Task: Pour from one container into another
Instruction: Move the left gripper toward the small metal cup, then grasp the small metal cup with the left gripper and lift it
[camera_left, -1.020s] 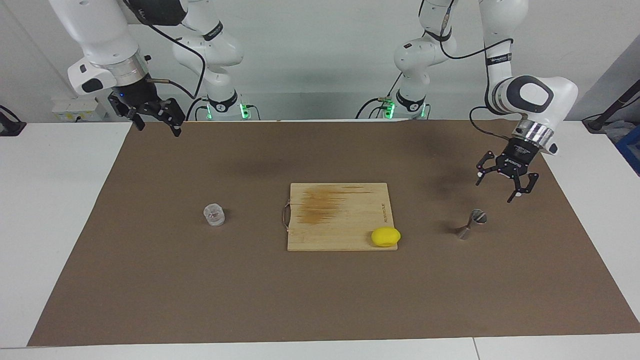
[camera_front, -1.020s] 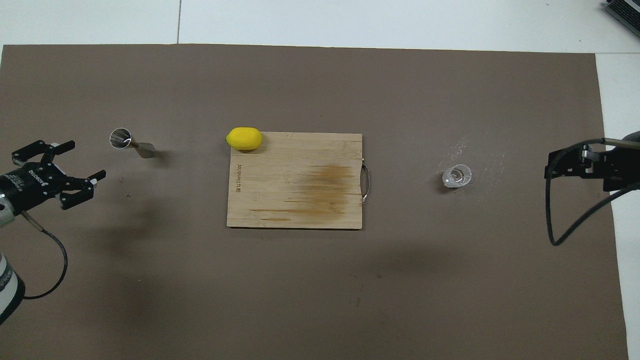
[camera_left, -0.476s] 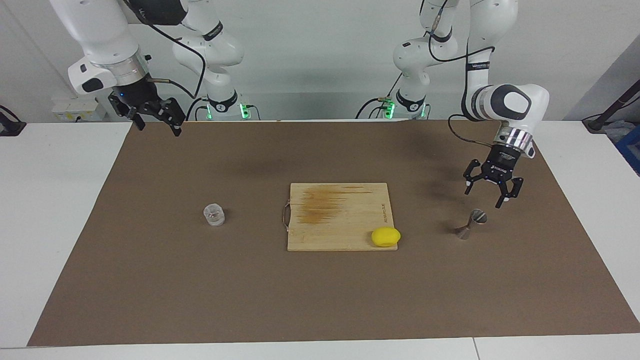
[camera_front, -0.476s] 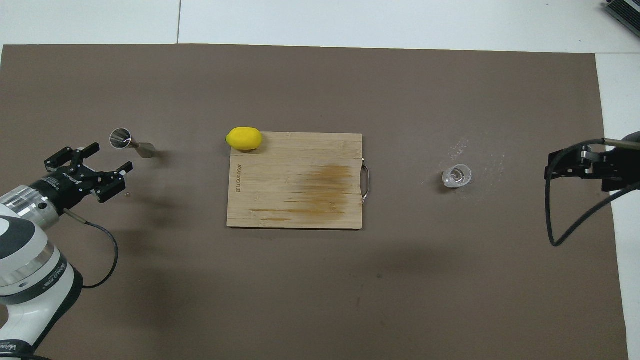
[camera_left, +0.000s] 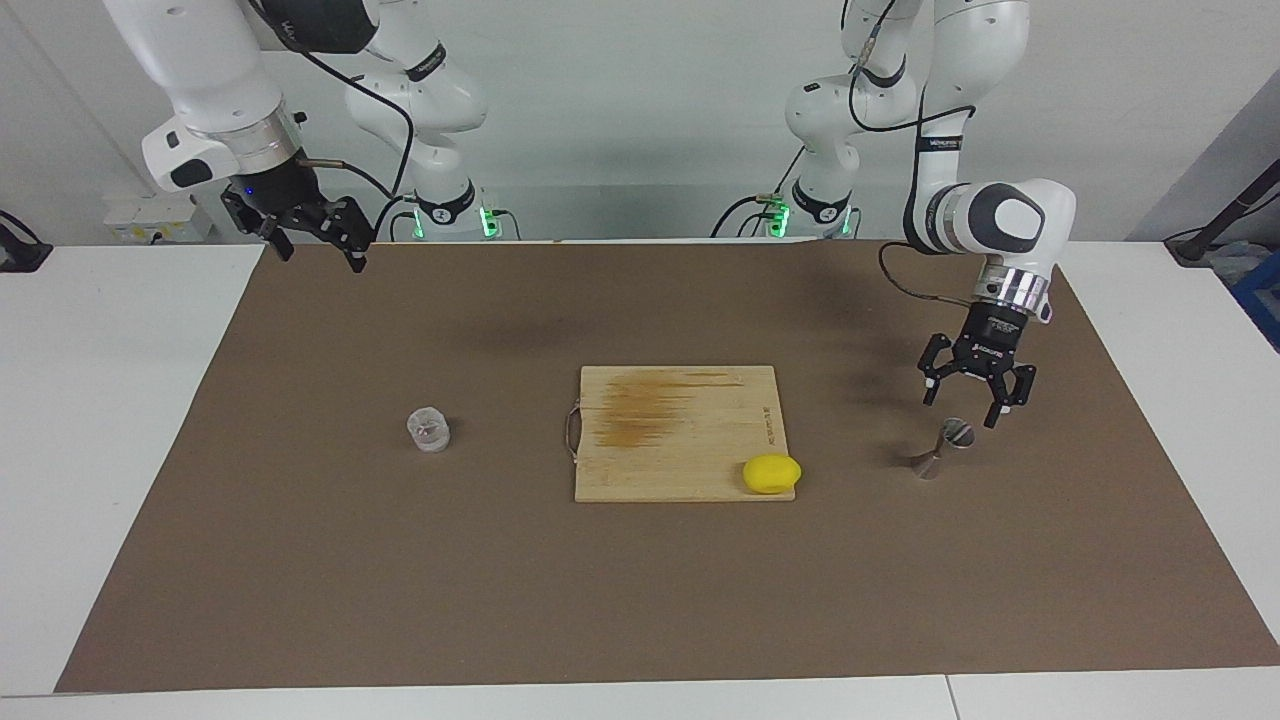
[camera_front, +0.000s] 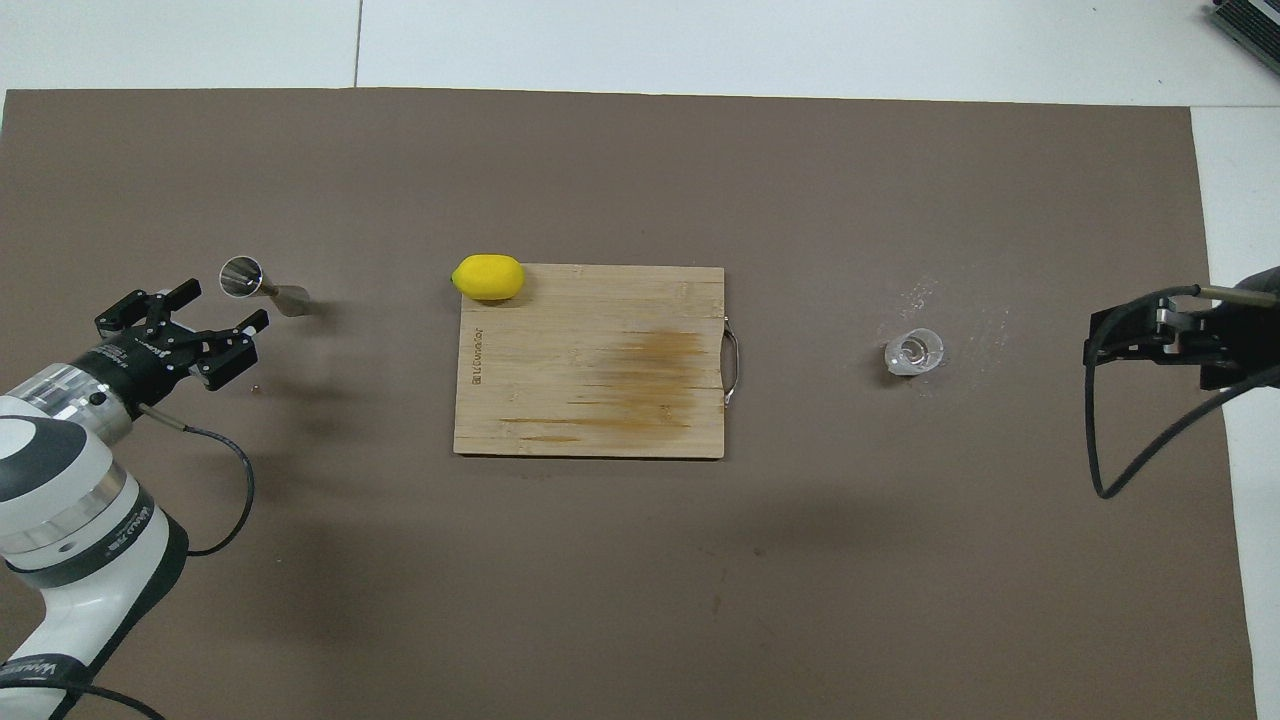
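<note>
One cup (camera_left: 428, 430), one jigger (camera_left: 944, 449), one lemon (camera_left: 771, 473) on one board (camera_left: 676, 432). Left gripper (camera_left: 963, 400) spread just above the jigger; right gripper (camera_left: 315, 243) spread, waiting by the bench edge.

White table (camera_left: 120, 420), brown mat (camera_left: 640, 600) spread on it, wooden cutting board (camera_left: 680, 440) mid-mat, clear cup (camera_left: 428, 430) toward the right arm's end, metal jigger (camera_left: 940, 450) toward the left arm's end
</note>
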